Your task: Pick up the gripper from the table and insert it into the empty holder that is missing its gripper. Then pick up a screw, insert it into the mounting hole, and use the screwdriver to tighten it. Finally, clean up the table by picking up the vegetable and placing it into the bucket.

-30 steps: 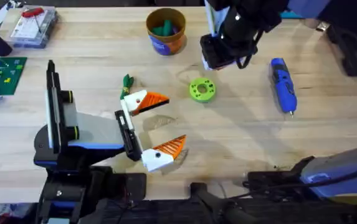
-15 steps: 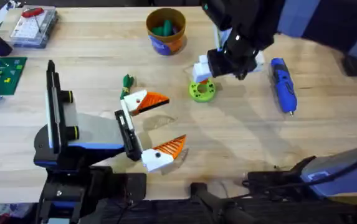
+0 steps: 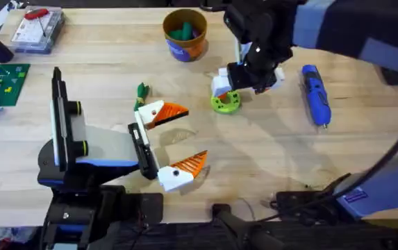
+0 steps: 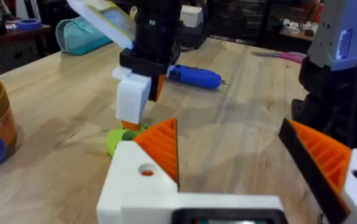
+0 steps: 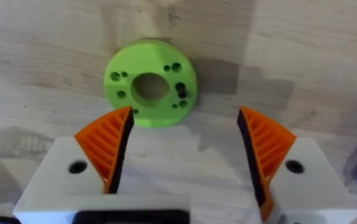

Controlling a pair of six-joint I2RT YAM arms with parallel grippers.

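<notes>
The right gripper (image 5: pixel 181 152) hangs over the green disc (image 5: pixel 151 82), fingers spread wide with nothing between them; from overhead it sits at the middle of the table, between the bucket (image 3: pixel 185 33) and the screwdriver (image 3: pixel 315 92). The disc has a big centre hole and small holes round it, one with something dark in it, perhaps a screw, though I can't be sure. I'd judge this the first or second step, the arm lining up on the disc; the next move looks to be a drop straight down so the fingers straddle whatever it means to take, then a close.

The left gripper (image 3: pixel 168 147) hangs well above the table on the near left side, its fingers also apart and empty; the vegetable (image 3: pixel 142 90) lies just beyond its far fingertip, untouched. The screwdriver lies flat on the right, tip toward the near edge, well clear of both arms; cleanup is not yet begun.
</notes>
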